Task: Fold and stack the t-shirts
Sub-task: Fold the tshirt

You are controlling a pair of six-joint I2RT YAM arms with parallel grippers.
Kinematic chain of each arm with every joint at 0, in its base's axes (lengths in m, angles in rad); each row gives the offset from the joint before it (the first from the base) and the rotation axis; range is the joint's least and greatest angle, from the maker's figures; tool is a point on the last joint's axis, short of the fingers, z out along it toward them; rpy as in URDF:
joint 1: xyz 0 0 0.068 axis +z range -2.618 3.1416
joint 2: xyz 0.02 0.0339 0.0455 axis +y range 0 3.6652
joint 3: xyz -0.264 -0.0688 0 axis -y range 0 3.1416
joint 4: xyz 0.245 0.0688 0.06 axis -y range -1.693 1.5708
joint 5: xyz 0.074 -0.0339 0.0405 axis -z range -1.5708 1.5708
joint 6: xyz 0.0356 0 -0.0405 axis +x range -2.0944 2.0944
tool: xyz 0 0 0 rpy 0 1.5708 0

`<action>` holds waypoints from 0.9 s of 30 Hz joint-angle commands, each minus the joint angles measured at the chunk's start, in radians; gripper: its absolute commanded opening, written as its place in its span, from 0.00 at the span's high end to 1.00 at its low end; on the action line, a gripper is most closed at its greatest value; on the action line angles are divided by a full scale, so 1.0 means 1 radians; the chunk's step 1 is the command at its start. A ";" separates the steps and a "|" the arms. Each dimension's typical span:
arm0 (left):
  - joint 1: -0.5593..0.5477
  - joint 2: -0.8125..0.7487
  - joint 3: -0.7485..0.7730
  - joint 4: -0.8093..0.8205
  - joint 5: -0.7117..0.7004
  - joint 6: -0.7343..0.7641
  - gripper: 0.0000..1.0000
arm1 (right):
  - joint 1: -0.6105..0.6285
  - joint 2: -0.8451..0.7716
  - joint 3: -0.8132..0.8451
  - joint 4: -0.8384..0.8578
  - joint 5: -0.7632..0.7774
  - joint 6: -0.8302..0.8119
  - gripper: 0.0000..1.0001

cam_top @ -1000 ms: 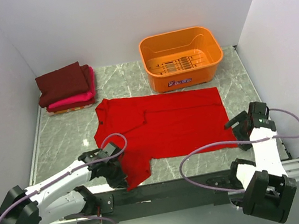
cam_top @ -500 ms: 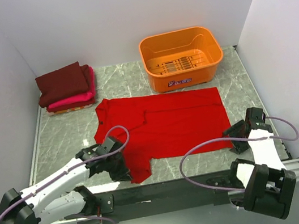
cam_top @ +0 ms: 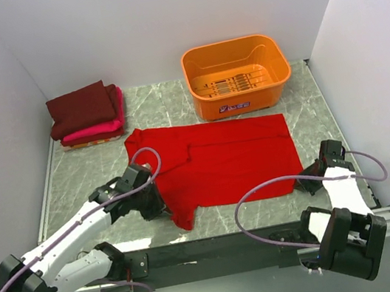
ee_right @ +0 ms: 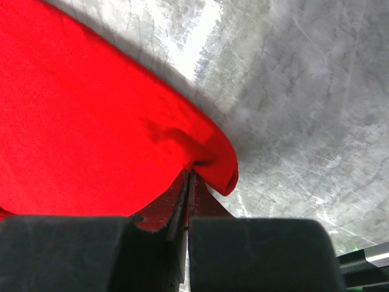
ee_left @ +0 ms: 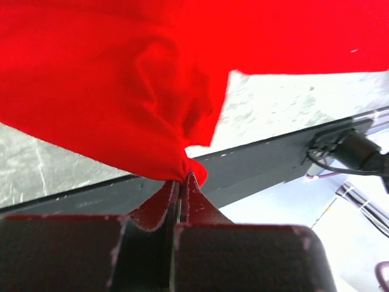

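Note:
A bright red t-shirt (cam_top: 220,160) lies spread across the middle of the marble table. My left gripper (cam_top: 162,210) is shut on its near left corner, and that pinched cloth (ee_left: 179,167) is bunched and lifted above the table's front edge. My right gripper (cam_top: 304,180) is shut on the shirt's near right corner (ee_right: 209,159), low over the table. A folded dark maroon t-shirt (cam_top: 82,107) rests on a folded hot pink t-shirt (cam_top: 102,128) at the back left.
An orange plastic basket (cam_top: 237,75) stands at the back, right of centre. White walls close in the left, back and right sides. The black front rail (cam_top: 219,245) runs along the near edge between the arm bases.
My right gripper came down onto the shirt's near right corner and shut on it. My left gripper carried its pinched corner away from the front edge, bunching the cloth.

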 commanded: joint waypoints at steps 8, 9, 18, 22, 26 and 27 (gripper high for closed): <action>0.094 0.029 0.098 0.088 0.091 0.097 0.99 | 0.050 0.066 0.159 -0.038 -0.003 -0.097 1.00; 0.106 0.033 0.104 0.091 0.099 0.109 0.99 | 0.050 0.081 0.167 -0.040 -0.013 -0.099 1.00; 0.253 0.141 0.200 0.124 0.160 0.194 0.99 | 0.140 0.198 0.308 -0.023 -0.048 -0.098 1.00; 0.302 0.196 0.242 0.146 0.183 0.215 0.99 | 0.208 0.273 0.382 -0.021 -0.045 -0.093 1.00; 0.330 0.274 0.297 0.149 0.199 0.225 0.99 | 0.214 0.327 0.434 -0.001 -0.063 -0.082 1.00; 0.336 0.286 0.308 0.152 0.203 0.225 0.99 | 0.214 0.339 0.448 0.002 -0.063 -0.078 1.00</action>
